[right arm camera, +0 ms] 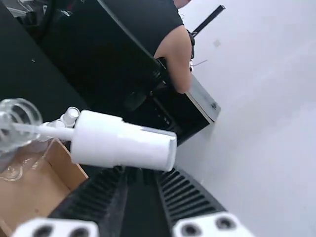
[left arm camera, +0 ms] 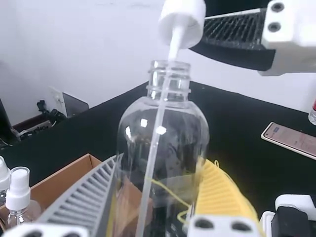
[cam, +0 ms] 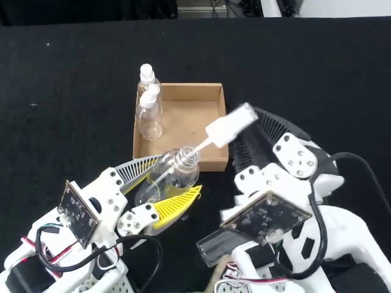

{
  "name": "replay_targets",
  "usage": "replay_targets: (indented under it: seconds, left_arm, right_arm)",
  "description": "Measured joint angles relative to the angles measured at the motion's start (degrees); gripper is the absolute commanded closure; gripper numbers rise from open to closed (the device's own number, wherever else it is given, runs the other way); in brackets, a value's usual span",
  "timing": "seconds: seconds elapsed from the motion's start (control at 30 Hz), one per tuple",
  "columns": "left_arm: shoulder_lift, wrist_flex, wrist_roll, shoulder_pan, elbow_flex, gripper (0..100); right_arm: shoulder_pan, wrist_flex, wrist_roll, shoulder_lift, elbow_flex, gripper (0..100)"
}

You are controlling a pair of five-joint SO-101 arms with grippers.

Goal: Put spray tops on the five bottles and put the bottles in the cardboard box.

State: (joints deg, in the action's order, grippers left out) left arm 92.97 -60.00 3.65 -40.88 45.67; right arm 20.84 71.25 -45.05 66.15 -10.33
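A clear bottle [cam: 166, 178] leans tilted in front of the cardboard box [cam: 189, 122], with my left gripper [cam: 179, 176] shut on its body between a grey finger and a yellow finger [left arm camera: 219, 195]. My right gripper [cam: 245, 126] is shut on a white spray top [cam: 229, 128], whose thin tube runs down through the bottle's open neck [left arm camera: 169, 74]. The spray head [left arm camera: 181, 22] hangs a little above the neck, apart from it. In the right wrist view the spray top [right arm camera: 123, 140] lies across my black fingers [right arm camera: 106, 192].
Two capped bottles stand at the box's far left corner, one [cam: 149, 115] inside and one [cam: 146, 75] at the back edge. The box's right part is bare cardboard. Black cloth covers the table [cam: 73, 91]. Both arm bases crowd the near edge.
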Motion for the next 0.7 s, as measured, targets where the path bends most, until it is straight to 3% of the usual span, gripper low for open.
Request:
replay_targets:
  seconds: [0.23,0.53,0.7]
  left_arm:
    - [0.0,0.0,0.0,0.0,0.0,97]
    - [0.09,0.0,0.0,0.0,0.0,97]
    - [0.09,0.0,0.0,0.0,0.0,97]
  right_arm:
    - [6.07,0.09,5.54,-0.09,3.6,98.4]
    - [6.59,3.96,7.56,-0.09,5.8,98.3]
    - [6.59,3.96,16.44,-1.76,10.99,98.3]
